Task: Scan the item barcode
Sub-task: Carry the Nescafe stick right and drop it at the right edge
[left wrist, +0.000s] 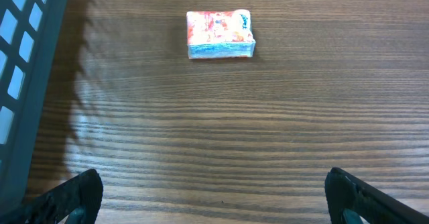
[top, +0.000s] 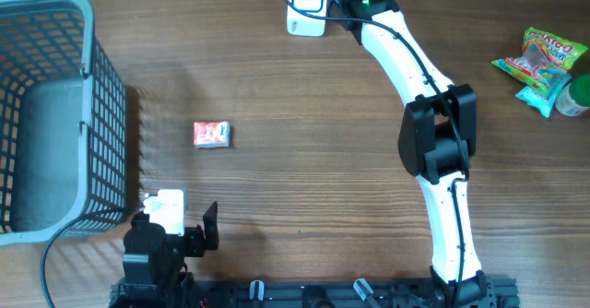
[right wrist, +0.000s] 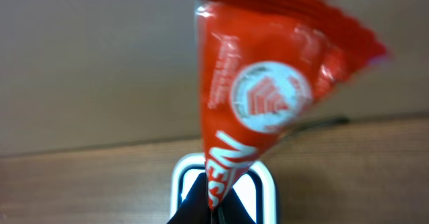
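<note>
A basket (top: 88, 31) stands at the counter's (top: 295, 160) left edge. The left fingers (left wrist: 79, 196) are spread wide and empty, short of a small pack (top: 211, 134) lying flat. At the far edge, the right fingers (right wrist: 194, 207) pinch a red wrapper (right wrist: 261, 96) just above the scanner (right wrist: 265, 184). Snack bags (top: 539, 64) lie far right.

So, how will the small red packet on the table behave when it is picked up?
The packet is blocky and lies flat, so it probably will not roll or tip. Its shiny wrap may be slightly slippery. It looks small, so it is likely light.
</note>
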{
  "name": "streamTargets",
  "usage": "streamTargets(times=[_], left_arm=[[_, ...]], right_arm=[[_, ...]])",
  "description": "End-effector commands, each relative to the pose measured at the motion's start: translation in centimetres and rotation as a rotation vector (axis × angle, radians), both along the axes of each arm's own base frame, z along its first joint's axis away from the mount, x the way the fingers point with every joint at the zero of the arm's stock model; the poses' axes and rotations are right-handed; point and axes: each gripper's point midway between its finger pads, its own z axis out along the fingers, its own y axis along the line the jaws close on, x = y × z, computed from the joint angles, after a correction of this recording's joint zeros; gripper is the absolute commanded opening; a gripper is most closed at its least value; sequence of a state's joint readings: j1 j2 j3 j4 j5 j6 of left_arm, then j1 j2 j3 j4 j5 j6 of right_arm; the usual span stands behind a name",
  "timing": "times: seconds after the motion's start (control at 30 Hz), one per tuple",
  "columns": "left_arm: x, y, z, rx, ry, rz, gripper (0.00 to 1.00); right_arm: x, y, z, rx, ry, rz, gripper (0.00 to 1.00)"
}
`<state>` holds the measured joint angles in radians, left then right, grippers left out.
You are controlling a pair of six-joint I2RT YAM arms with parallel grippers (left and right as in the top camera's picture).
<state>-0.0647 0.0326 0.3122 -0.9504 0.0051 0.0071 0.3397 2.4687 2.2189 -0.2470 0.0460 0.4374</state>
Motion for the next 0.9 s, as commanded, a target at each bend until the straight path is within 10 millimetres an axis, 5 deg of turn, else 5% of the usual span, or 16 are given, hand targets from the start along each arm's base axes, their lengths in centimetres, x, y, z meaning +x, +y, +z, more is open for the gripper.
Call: streamTargets(times=[0.0, 0.17, 0.27, 0.4, 0.77, 0.87], left_arm=[[0.0, 0.0, 0.0, 0.013, -0.005, -0.009, 1.0], [0.0, 0.0, 0.0, 0.013, -0.005, -0.009, 1.0], [0.0, 0.0, 0.0, 0.013, -0.005, -0.009, 1.0], [0.0, 0.0, 0.0, 0.013, -0.005, -0.009, 1.0], [0.0, 0.0, 0.0, 0.013, -0.005, -0.009, 1.0], [0.0, 0.0, 0.0, 0.013, -0.005, -0.009, 1.0]], right_arm=[[-1.0, 0.3, -1.4, -0.006, 0.092, 0.01, 0.05], [-3.7, -4.0, 1.7, -0.037, 0.245, -0.023, 0.05], [-7.1, -9.6, 3.6, -0.092, 0.373, -0.075, 0.05], [-12.9, -21.5, 1.9, -0.208, 0.642, -0.309, 0.04], [-24.0, -43.4, 1.0, -0.25, 0.955, -0.795, 0.04], [-26.4, -46.6, 0.9, -0.199, 0.992, -0.896, 0.04]])
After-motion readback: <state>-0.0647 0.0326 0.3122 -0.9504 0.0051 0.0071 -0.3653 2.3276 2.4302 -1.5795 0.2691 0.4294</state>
